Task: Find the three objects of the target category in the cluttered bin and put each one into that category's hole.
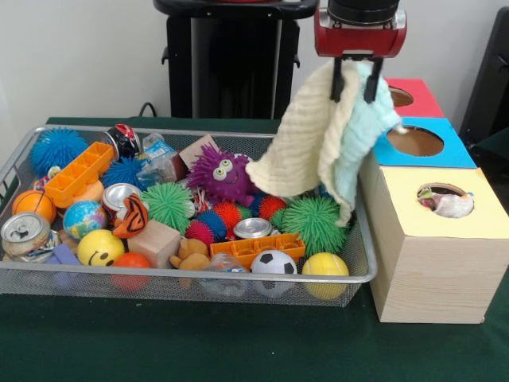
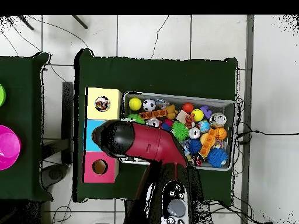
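Green counter (image 1: 238,350): my hand (image 1: 355,89) is clamped on cloths (image 1: 326,143) lifted over the bin (image 1: 359,255); next I'd carry them to a hole (image 1: 414,141).

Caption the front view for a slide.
Gripper lifts a pale cloth from the cluttered wire bin toward the blue-topped box.

A pale yellow cloth (image 1: 306,139) and a light blue-green cloth (image 1: 362,131) hang together in loose folds from the gripper (image 1: 355,89), pinched between its jaws. They dangle over the wire bin's (image 1: 175,280) end next to the boxes, beside the blue-topped hole (image 1: 415,141). The yellow-topped hole (image 1: 445,200) has something pale inside.
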{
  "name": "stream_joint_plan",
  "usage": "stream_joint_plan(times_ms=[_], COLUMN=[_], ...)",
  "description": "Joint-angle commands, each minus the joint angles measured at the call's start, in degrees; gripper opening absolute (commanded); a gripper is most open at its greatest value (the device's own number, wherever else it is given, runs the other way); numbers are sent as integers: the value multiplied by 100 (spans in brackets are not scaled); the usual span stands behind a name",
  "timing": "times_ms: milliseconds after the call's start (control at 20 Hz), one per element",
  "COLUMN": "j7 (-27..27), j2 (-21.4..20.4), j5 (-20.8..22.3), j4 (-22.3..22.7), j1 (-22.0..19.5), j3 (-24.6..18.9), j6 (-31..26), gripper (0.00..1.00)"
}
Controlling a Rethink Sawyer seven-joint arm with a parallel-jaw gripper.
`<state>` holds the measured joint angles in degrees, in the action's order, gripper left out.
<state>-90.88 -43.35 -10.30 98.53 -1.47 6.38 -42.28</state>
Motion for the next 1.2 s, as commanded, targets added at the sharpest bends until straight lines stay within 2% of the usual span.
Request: stream_joint_plan(times_ms=[50,550,750,950,1200], j7=[-1246,-1201,-1100,-768,-207], j2=[253,222,80,-81,-87], j5=[-205,-150,-39,211,490], j4=[179,189,139,73,12], j1=[-223,-227,-269,-460,-893], j3=[-143,-94,34,211,215], j6=[431,485,214,-62,-14], gripper=[100,100,100,100,100])
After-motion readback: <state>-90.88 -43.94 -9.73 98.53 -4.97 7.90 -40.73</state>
